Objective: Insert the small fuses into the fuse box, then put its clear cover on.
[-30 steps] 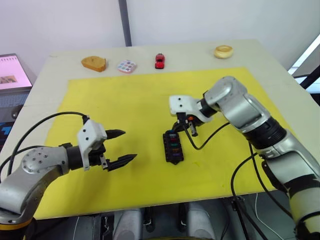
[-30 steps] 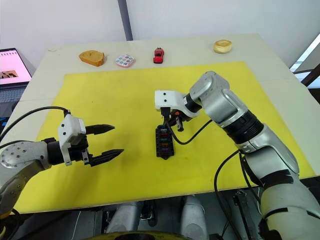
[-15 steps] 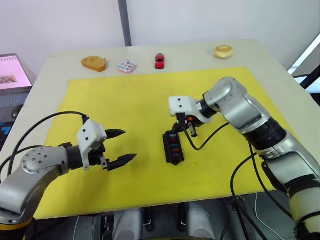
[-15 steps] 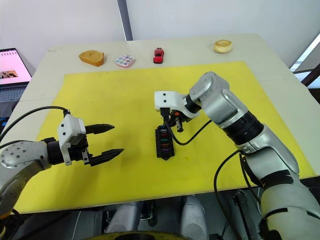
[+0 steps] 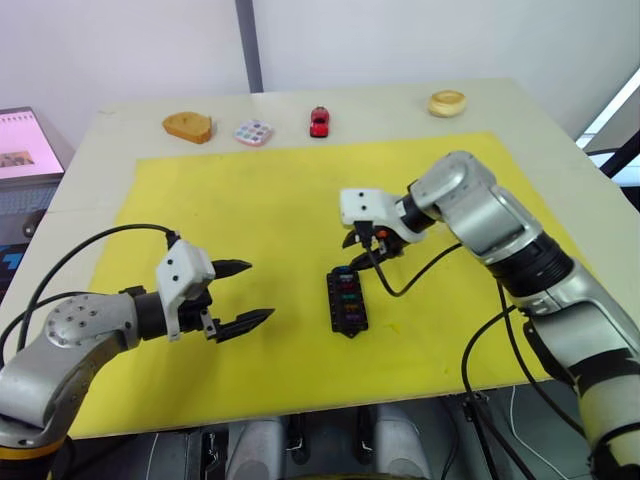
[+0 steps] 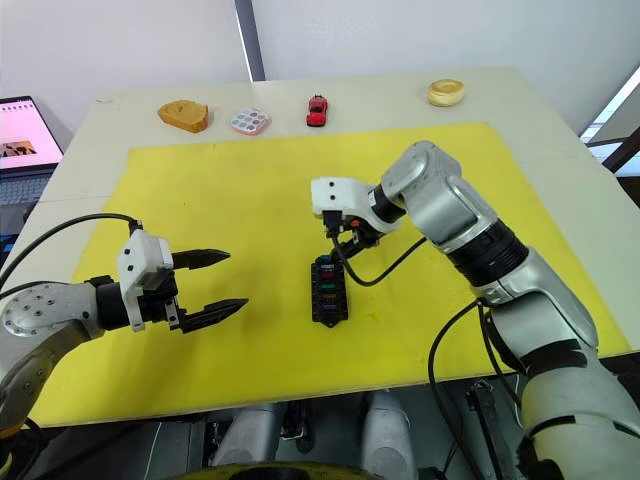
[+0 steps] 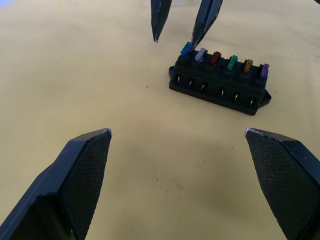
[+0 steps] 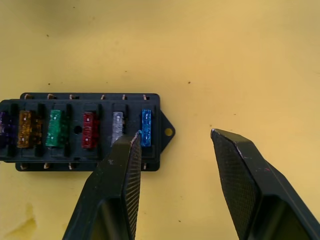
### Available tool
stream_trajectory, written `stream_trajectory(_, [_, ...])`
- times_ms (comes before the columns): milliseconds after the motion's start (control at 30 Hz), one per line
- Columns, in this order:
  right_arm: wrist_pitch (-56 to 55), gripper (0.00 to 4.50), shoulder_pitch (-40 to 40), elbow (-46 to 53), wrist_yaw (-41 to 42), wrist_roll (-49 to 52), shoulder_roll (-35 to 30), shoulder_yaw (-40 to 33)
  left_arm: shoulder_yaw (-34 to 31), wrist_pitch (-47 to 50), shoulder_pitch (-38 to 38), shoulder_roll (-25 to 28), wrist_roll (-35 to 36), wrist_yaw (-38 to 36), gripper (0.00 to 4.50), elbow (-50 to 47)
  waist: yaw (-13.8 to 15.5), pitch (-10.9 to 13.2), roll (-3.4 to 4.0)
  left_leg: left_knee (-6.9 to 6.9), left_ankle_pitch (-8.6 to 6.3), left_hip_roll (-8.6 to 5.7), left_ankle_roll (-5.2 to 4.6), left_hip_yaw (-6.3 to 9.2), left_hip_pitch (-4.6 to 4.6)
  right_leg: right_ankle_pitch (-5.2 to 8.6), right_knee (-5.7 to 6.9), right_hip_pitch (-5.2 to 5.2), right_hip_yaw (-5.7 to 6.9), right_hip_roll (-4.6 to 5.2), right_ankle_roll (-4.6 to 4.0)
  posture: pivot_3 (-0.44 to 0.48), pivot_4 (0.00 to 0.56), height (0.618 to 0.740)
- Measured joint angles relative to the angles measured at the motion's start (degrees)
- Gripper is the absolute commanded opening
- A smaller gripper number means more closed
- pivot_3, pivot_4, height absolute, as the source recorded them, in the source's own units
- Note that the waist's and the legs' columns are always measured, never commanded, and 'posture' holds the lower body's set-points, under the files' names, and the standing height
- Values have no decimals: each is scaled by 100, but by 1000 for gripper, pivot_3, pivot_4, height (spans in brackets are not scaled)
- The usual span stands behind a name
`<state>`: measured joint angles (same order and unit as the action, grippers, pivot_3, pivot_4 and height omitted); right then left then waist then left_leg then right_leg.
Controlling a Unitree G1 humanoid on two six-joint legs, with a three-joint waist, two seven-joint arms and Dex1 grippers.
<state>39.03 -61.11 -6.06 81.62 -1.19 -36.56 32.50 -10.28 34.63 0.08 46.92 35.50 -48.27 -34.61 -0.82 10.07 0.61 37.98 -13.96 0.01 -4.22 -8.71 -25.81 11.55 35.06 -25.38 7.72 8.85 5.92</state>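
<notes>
Right gripper (image 5: 365, 243) hangs with its fingers spread and empty just above the far end of the fuse box (image 5: 346, 298), one fingertip (image 8: 122, 165) over the box's edge by the blue fuse and the other past the end over bare mat. The fuse box lies on the yellow mat (image 5: 250, 200), its long axis running from the robot's side toward the far side. Six small fuses (image 8: 87, 129) stand in its slots: blue at the far end, then grey, red, green, orange and purple. By my reading, the inserting looks done, and the cover is what remains.

From the fuse box, the right gripper is directly at its far end and above it, much the nearer of the two. Left gripper (image 5: 243, 295) is well apart on the box's left, near the mat's surface, also spread wide and holding nothing, pointing toward the box's long side.

Farther out from the fuse box, along the table's far edge beyond the mat, sit a red toy car (image 5: 319, 122), a round dotted tray (image 5: 254, 132), a brown piece (image 5: 188, 127) and a pale ring (image 5: 447, 102). I cannot make out the clear cover.
</notes>
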Motion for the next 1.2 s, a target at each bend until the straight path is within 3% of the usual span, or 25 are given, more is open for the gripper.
stream_trajectory(233, [-681,2394,-91,-497,346,480,-99,-692,-10,16,-141,66,22,-74,4500,134,6,1,0,0,0,0,0,-1,-2,-1,-1,1,1,-3,2,0,150,740])
stream_trajectory(400, [-941,2394,300,-511,624,1107,-173,-1335,-208,152,-545,379,229,-263,4500,256,3,1,-2,0,0,0,-1,-1,-2,-2,-2,11,1,-4,4,0,150,740])
stream_trajectory(567, [-927,123,702,-581,128,1403,211,-1766,-168,242,-807,495,292,-483,4500,291,-11,2,-2,0,1,4,-1,-6,-5,-10,1,24,1,-9,18,0,150,740])
stream_trajectory(600, [-937,48,803,-571,96,1492,234,-1842,-150,250,-854,501,299,-525,4500,294,-5,2,-2,0,1,4,-1,-6,-5,-10,0,26,1,-9,18,0,150,740])
stream_trajectory(800, [-1208,48,1570,-279,58,1703,290,-1901,305,201,-978,540,150,-804,4500,433,2,2,-1,2,1,4,-1,-6,-4,-8,-1,29,2,-10,14,0,150,740])
stream_trajectory(1200, [-1602,48,1665,-176,-361,1581,356,-1769,477,90,-1100,475,1,-890,4500,534,7,2,-1,2,1,5,-1,-5,-4,-2,-2,27,1,-10,5,0,150,740])
